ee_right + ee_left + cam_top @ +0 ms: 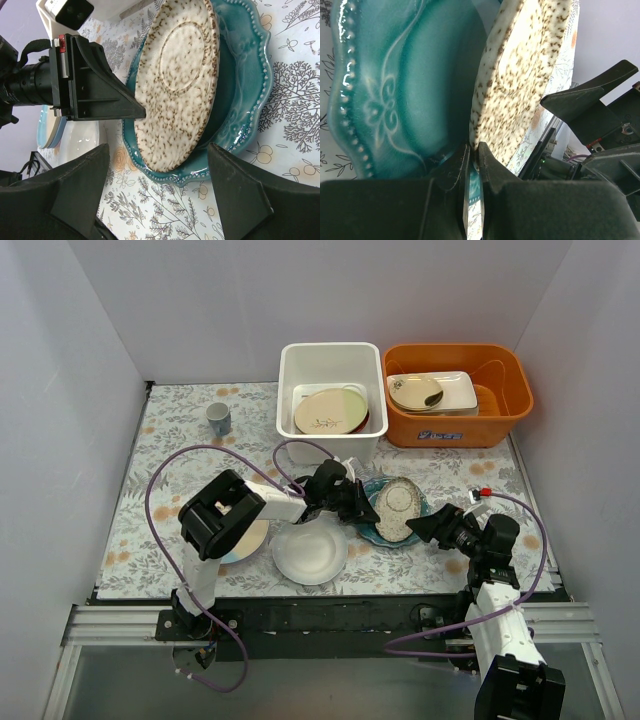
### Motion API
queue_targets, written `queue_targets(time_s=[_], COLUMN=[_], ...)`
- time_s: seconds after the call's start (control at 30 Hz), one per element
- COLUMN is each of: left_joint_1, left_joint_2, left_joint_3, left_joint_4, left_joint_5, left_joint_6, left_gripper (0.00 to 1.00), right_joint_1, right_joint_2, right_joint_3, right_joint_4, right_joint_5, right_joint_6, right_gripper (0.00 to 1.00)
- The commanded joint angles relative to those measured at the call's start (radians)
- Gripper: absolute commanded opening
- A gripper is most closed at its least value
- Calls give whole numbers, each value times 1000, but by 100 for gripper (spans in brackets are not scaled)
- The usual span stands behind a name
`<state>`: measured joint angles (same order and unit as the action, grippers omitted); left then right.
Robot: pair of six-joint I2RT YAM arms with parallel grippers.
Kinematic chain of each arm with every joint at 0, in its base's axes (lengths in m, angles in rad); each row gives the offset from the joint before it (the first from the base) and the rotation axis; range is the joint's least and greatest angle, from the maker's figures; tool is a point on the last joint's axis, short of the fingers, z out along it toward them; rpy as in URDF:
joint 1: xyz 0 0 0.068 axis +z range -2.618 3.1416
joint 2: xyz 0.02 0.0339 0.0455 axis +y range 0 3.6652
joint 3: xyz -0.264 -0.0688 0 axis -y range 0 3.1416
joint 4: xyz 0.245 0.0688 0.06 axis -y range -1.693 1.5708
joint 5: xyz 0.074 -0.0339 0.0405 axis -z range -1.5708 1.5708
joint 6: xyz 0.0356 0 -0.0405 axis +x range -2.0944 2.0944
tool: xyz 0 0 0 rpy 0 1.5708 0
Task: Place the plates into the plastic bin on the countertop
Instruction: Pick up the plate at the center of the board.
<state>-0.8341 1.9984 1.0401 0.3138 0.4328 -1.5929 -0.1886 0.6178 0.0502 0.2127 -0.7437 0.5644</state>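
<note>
Nearest the arm bases, a plain white plate (310,552) lies flat on the leaf-printed bench (170,440), just left of and nearer than the teal plate (245,90). The right tool (420,527) sits at the teal plate's right edge, its fingers spread wide and holding nothing. The teal plate is glossy, with a scalloped, beaded rim and raised scrollwork. On it rests a cream plate (175,85), freckled brown all over, with a faint ring round its middle. The left tool (474,150) is clenched on the cream plate's left rim, and that edge stands clear of the teal plate beneath. Beyond the teal plate, the white bin (330,360) holds a cream-and-pale-green plate (328,412) with a sprig. An orange tub (500,370) stands farther right, and a mug (219,418) far left.
</note>
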Motion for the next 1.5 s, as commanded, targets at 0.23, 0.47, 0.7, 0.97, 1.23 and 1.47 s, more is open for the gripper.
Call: queue_targets(time_s=[0.23, 0.47, 0.7, 0.97, 1.23, 1.47], left_joint_1=[-13, -13, -13, -13, -11, -11], left_joint_2=[-92, -147, -174, -201, -227, -254], left_joint_3=[-9, -2, 3, 17, 23, 28], left_joint_4=[-79, -119, -147, -182, -220, -239], left_joint_5=[-15, -39, -57, -74, -94, -114], left_joint_6=[74, 90, 105, 122, 137, 142], left_gripper=[0, 0, 0, 0, 0, 0], right_joint_1=[1, 0, 1, 1, 1, 1], right_joint_2=[-9, -6, -13, -10, 0, 5], right_joint_3=[-4, -4, -4, -1, -3, 5], right_joint_4=[36, 40, 39, 40, 42, 33], right_joint_5=[0, -5, -8, -8, -9, -3], right_joint_6=[-14, -11, -9, -15, -21, -35], right_gripper=[86, 86, 85, 86, 86, 88])
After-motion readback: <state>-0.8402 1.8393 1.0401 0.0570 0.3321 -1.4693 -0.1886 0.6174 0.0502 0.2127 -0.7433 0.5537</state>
